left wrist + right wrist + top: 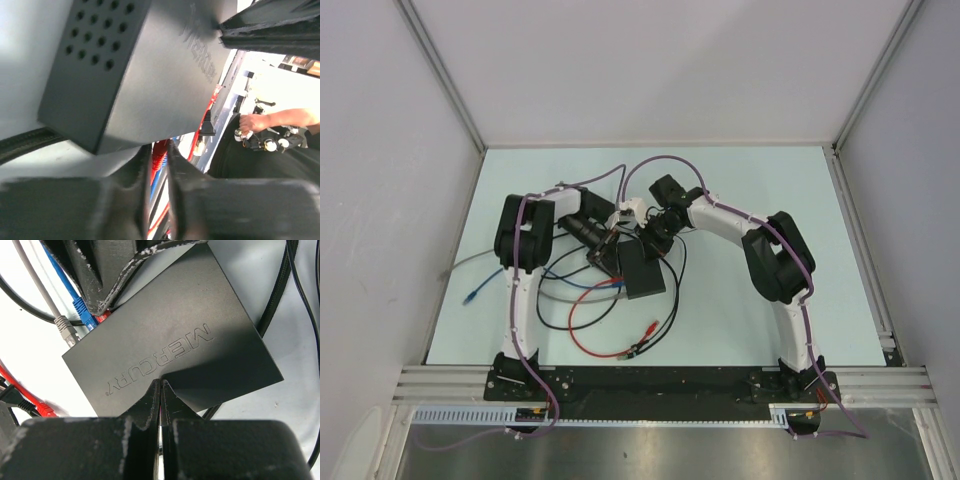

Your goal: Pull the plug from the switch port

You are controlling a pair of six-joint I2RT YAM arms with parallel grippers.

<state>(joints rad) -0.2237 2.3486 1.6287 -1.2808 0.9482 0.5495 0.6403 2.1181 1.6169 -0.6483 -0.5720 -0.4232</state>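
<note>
The flat matte black rectangular switch (642, 270) is lying on the pale table (750, 200) at the centre of the top view, between the two arms. In the right wrist view its top face, embossed with the word MERCURY (160, 357), is filling the middle of the frame (200, 305).

The right gripper (160, 382) is clenching its fingers fully together at the bottom centre of that view, and their tips are pressing on the near edge of the switch's top face. In the top view this gripper (653, 240) is sitting over the box's upper end.

The left gripper (102, 302) is reaching in from the upper left of the right wrist view, its tips lying at the socket edge of the switch. There a blue plug (82, 310) and a grey plug (65, 332) are sitting side by side, and a small red plug (103, 316) is showing just beside the blue one, right at the fingertips. In the left wrist view the left gripper's (159, 147) fingers are standing slightly apart at the bottom centre, with the red plug (159, 159) showing in the narrow gap; whether they are pinching it I cannot tell. The switch's vented side (95, 35) is filling the upper left there.

A second red plug (45, 410) is lying loose at the lower left of the right wrist view.
</note>
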